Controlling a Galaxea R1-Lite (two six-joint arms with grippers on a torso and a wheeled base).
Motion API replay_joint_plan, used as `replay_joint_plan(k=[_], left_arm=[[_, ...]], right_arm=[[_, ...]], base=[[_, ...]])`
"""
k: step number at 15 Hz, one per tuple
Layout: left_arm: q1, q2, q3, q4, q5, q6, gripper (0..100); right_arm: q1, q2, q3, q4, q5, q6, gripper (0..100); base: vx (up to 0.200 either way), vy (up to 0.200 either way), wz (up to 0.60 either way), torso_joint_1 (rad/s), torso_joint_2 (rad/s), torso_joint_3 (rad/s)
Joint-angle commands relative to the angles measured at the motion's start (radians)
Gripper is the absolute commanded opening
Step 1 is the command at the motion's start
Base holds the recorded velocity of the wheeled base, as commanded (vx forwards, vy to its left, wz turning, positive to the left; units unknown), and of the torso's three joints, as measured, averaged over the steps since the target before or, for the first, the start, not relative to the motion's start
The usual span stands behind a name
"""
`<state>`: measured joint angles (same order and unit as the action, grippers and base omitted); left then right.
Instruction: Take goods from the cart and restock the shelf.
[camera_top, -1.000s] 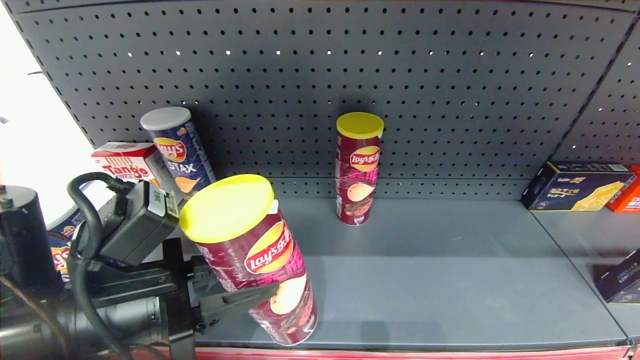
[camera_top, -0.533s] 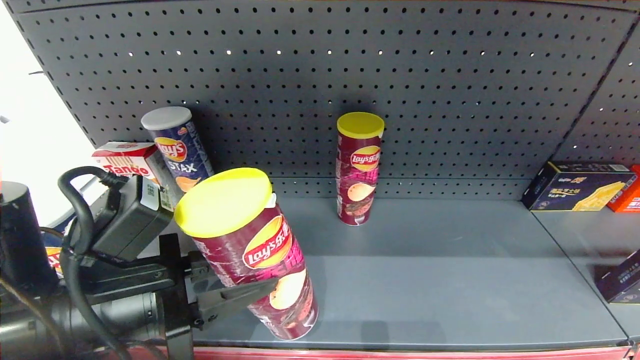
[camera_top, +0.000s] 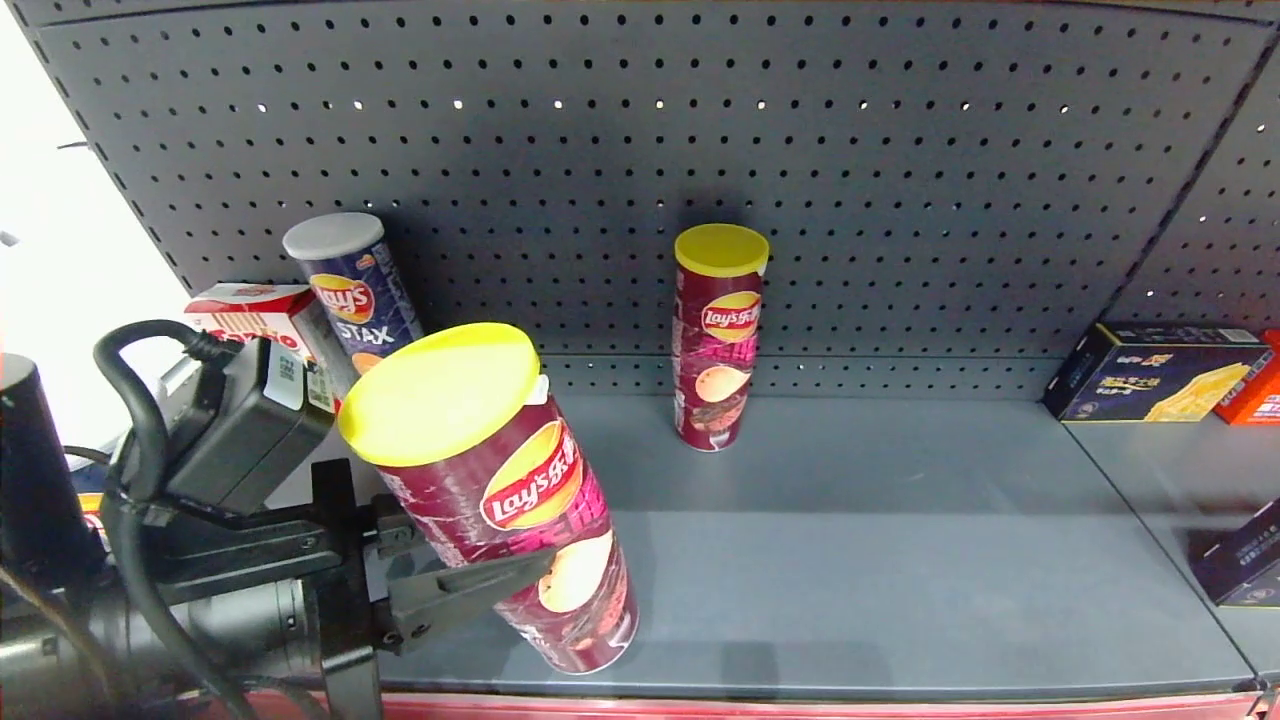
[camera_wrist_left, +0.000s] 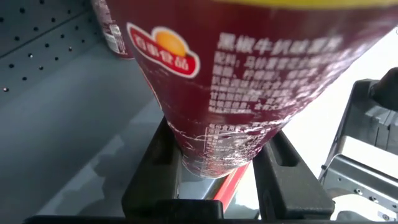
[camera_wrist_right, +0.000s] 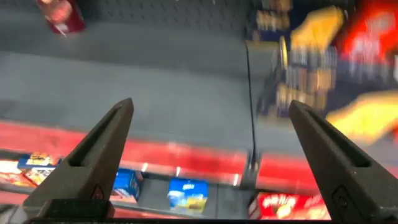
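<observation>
maroon chip can (camera_top: 500, 490) with a yellow lid sits tilted at the lower left of the head view, its base low at the front edge of the grey shelf (camera_top: 850, 560); whether it touches, i cannot tell. the left jaws are clamped around its lower body. a second maroon can (camera_top: 718, 340) stands upright at centre against the pegboard (camera_top: 700, 130). a blue can (camera_top: 355, 295) leans at left. the right jaws gape wide, holding nothing.

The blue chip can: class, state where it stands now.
Head view: the blue chip can stands at the shelf's back left, beside a red-and-white box, behind the maroon can in the left end effector.
</observation>
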<state>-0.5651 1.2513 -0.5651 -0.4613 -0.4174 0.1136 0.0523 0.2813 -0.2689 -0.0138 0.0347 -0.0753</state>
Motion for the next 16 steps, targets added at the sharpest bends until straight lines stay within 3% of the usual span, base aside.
replay_joint_plan(k=[1, 3, 6, 9, 11, 14, 15, 16], left_arm=[[-0.015, -0.003, -0.001, 0.0, 0.002, 0.001, 0], [-0.022, -0.003, 0.005, 0.001, 0.003, 0.029, 0], [-0.024, -0.001, -0.002, 0.001, 0.0, 0.031, 0], [-0.015, -0.012, 0.002, 0.003, 0.002, 0.029, 0], [-0.002, -0.018, 0.008, 0.004, 0.003, 0.026, 0], [0.014, -0.016, 0.004, 0.003, 0.003, 0.026, 0], [0.025, -0.016, -0.001, 0.004, 0.003, 0.026, 0], [0.027, -0.016, -0.004, 0.004, 0.003, 0.026, 0]], right_arm=[[0.049, 0.319, -0.223, -0.009, 0.034, -0.054, 100], [0.084, 0.397, -0.242, -0.018, 0.106, -0.052, 100], [0.167, 0.533, -0.303, -0.044, 0.139, -0.049, 100], [0.222, 0.728, -0.316, -0.258, 0.179, -0.043, 100], [0.224, 0.832, -0.339, -0.336, 0.269, -0.046, 100], [0.236, 0.958, -0.4, -0.408, 0.284, -0.058, 100], [0.235, 1.093, -0.457, -0.545, 0.286, -0.084, 100], [0.239, 1.151, -0.475, -0.591, 0.3, -0.086, 100]], base=[[0.0, 0.0, 0.0, 0.0, 0.0, 0.0], [0.0, 0.0, 0.0, 0.0, 0.0, 0.0], [0.0, 0.0, 0.0, 0.0, 0.0, 0.0], [0.0, 0.0, 0.0, 0.0, 0.0, 0.0], [0.0, 0.0, 0.0, 0.0, 0.0, 0.0], [0.0, 0.0, 0.0, 0.0, 0.0, 0.0], [0.0, 0.0, 0.0, 0.0, 0.0, 0.0], [0.0, 0.0, 0.0, 0.0, 0.0, 0.0]])
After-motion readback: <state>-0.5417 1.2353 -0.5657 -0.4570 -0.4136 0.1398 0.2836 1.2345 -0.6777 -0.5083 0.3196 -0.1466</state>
